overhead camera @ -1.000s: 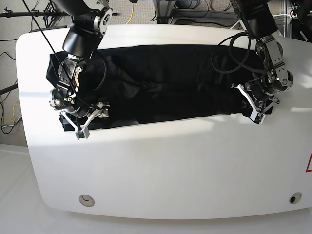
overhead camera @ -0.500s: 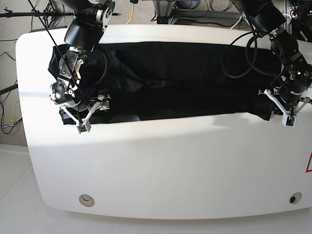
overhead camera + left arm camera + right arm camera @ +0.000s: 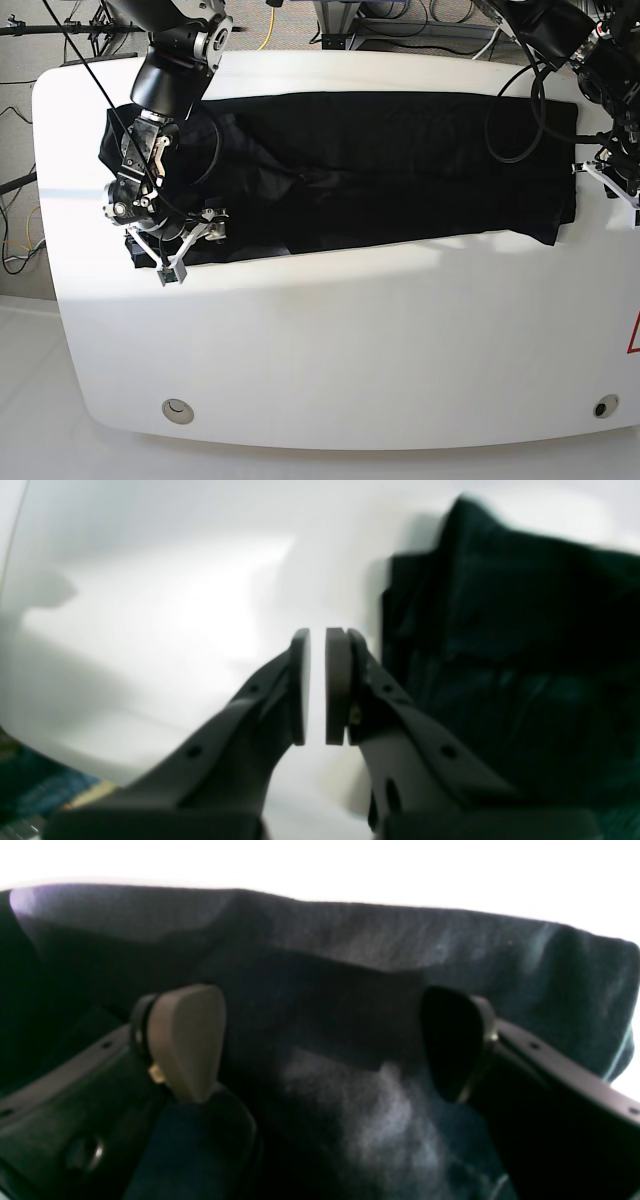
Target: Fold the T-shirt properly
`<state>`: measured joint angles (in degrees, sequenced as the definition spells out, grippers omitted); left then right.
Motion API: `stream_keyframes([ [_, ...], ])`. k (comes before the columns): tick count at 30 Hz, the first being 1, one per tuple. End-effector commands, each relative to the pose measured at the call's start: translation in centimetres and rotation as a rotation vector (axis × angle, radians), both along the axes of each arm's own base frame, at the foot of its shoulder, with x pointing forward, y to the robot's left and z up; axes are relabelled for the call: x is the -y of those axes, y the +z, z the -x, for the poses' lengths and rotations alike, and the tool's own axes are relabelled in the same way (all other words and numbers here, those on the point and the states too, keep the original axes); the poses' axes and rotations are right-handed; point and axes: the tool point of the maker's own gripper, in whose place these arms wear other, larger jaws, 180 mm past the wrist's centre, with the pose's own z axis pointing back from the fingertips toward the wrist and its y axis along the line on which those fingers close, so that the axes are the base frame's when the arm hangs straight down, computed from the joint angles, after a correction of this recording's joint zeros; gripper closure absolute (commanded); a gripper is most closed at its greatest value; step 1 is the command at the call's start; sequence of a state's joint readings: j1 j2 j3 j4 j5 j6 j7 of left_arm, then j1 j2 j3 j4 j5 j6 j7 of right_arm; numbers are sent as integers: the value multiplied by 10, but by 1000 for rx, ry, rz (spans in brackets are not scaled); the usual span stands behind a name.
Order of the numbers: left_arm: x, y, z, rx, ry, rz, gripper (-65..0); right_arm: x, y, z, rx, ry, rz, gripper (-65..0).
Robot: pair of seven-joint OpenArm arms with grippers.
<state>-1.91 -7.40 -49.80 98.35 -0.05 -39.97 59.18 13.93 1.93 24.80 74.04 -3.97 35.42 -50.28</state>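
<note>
Base view: T-shirt [image 3: 400, 165] under spread right claw [image 3: 190, 245]; left claw [image 3: 317, 685] pressed together beside it.

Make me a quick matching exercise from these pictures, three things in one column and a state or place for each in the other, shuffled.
Column one:
1. left tool
2. right tool
3. wrinkly black fabric T-shirt

Column two:
A. spread along the far side of the white table
B. shut, holding nothing, beside the shirt's edge
C. wide open over the cloth

Pairs: 1-B, 2-C, 3-A
</note>
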Motion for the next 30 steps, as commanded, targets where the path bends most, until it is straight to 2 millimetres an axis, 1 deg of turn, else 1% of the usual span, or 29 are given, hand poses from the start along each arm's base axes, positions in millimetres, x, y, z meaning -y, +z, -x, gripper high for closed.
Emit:
stream_keyframes([
  [1,-15,-2,2,-14,16,6,-51,-2,-10,11,-64,13,1,-591],
  [4,-20,-26,13,-91,32,58,-58,-2,-10,11,-64,13,1,-591],
  [5,-21,-36,17,-124,41,83,-77,-1,-10,11,-64,13,2,-591],
  [6,-23,-42,20,-144,45,97,-93,-1,-10,11,-64,13,2,-591],
  [8,-25,-56,28,-192,55,131,-158,-1,-10,11,-64,13,2,-591],
  [9,-25,-59,29,-199,57,144,-184,-1,-10,11,-64,13,2,-591],
  [10,-25,-63,30,-205,62,157,-227,-1,-10,11,-64,13,2,-591],
  [11,-26,-64,30,-204,67,163,-254,-1,-10,11,-64,13,2,-591],
  [15,-33,-59,34,-165,112,183,-381,-1,-10,11,-64,13,2,-591],
  [18,-31,-50,28,-105,106,202,-445,-1,-10,11,-64,13,2,-591],
  [20,-29,-46,30,-91,94,218,-475,-1,-10,11,-64,13,2,-591],
  [22,-31,-39,30,-76,84,218,-483,-1,-10,11,-64,13,2,-591],
  [25,-27,-27,24,-38,63,232,-471,-1,-10,11,-64,14,2,-591],
  [30,-21,-13,14,14,34,241,-462,-1,-10,11,-64,14,2,-591],
])
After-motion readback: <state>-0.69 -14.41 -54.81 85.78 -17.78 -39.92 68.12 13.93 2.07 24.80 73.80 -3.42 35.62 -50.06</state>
